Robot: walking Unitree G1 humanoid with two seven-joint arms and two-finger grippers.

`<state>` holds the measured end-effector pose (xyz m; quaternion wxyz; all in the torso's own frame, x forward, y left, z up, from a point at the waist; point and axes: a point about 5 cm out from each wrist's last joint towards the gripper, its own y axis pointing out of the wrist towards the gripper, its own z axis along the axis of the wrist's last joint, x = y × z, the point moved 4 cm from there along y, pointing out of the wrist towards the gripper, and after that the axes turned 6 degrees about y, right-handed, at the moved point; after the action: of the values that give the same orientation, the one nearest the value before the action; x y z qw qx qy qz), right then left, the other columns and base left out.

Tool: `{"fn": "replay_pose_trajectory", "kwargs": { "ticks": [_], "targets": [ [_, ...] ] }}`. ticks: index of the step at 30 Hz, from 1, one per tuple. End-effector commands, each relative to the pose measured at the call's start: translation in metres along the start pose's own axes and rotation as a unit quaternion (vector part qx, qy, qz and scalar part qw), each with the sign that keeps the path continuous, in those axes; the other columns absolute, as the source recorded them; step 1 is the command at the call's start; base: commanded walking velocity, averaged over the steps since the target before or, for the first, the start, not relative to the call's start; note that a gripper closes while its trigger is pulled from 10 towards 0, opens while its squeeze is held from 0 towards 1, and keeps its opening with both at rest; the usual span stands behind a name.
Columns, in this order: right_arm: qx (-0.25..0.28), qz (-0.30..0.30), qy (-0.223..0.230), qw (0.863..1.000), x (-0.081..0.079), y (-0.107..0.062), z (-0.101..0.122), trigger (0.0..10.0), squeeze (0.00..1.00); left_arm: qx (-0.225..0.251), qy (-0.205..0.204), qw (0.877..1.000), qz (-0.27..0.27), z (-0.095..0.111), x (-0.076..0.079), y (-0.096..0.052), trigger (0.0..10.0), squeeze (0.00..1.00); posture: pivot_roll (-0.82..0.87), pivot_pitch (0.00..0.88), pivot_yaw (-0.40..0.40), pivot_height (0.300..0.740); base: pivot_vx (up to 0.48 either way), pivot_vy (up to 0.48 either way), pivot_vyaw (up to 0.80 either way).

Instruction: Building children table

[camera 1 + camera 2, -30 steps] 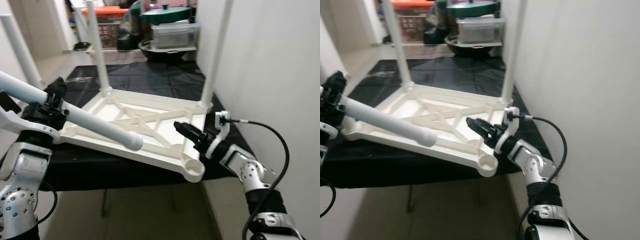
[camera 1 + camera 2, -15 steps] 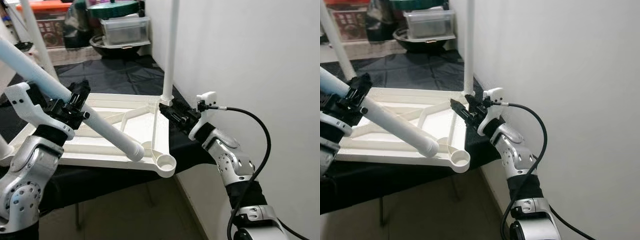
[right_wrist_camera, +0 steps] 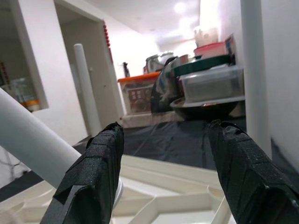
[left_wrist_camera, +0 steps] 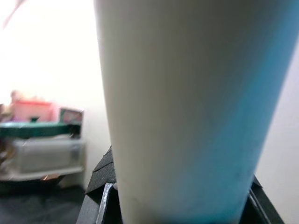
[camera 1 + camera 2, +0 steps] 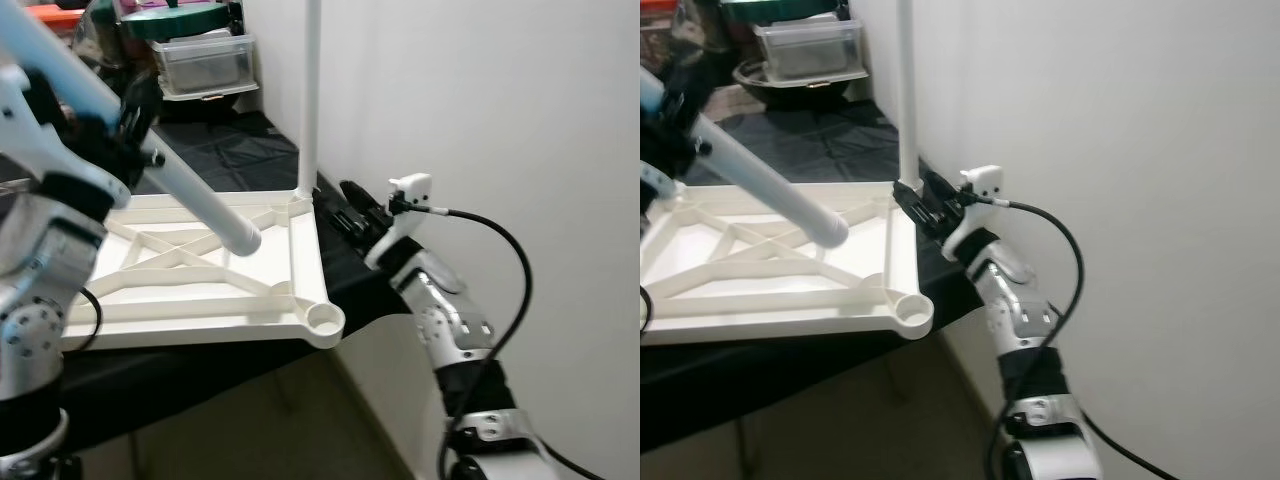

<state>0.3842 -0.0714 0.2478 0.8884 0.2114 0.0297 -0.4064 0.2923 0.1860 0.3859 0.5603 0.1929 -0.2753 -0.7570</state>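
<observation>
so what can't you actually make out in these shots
- Left gripper: blurred in the eye views; its grip on the loose table leg is unclear.
- Leg's upper end: cut off by the frame edge.
- Left wrist view: the leg blocks the tabletop.
- Standing leg: top cut off.

A work surface draped in black cloth (image 5: 225,165) carries the upturned white children's table top (image 5: 190,290), which lies flat with its ribbed underside facing up. One white leg (image 5: 310,95) stands upright at the top's far right corner. The near right corner, with its round socket (image 5: 324,320), reaches the cloth's near edge.
</observation>
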Motion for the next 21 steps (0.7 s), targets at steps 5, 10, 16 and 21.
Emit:
{"fn": "replay_pose_trajectory", "kwargs": {
  "ticks": [5,10,16,21],
  "targets": [
    [0.015,-0.022,-0.012,1.000,0.004,0.003,0.007,10.0,0.00,-0.020,0.009,1.000,-0.017,-0.012,0.009,-0.002,10.0,0.00,-0.07,0.000,0.007,0.740,0.000,0.000,0.00],
    [0.023,-0.032,-0.013,0.999,0.004,0.003,0.011,10.0,0.00,-0.027,0.012,1.000,-0.010,-0.019,0.006,-0.003,10.0,0.00,-0.07,0.000,0.014,0.740,0.000,0.000,-0.47],
    [0.033,-0.029,-0.032,0.999,-0.002,0.008,0.016,10.0,0.00,-0.037,0.015,0.999,0.005,-0.025,0.001,-0.001,10.0,0.00,-0.05,0.000,0.015,0.740,0.000,0.000,-0.79],
    [0.040,-0.030,-0.032,0.998,-0.003,0.010,0.020,10.0,0.00,-0.040,0.023,0.999,0.006,-0.026,0.000,-0.001,10.0,0.00,-0.05,0.000,0.015,0.740,0.000,0.000,-0.79]
  ]
}}
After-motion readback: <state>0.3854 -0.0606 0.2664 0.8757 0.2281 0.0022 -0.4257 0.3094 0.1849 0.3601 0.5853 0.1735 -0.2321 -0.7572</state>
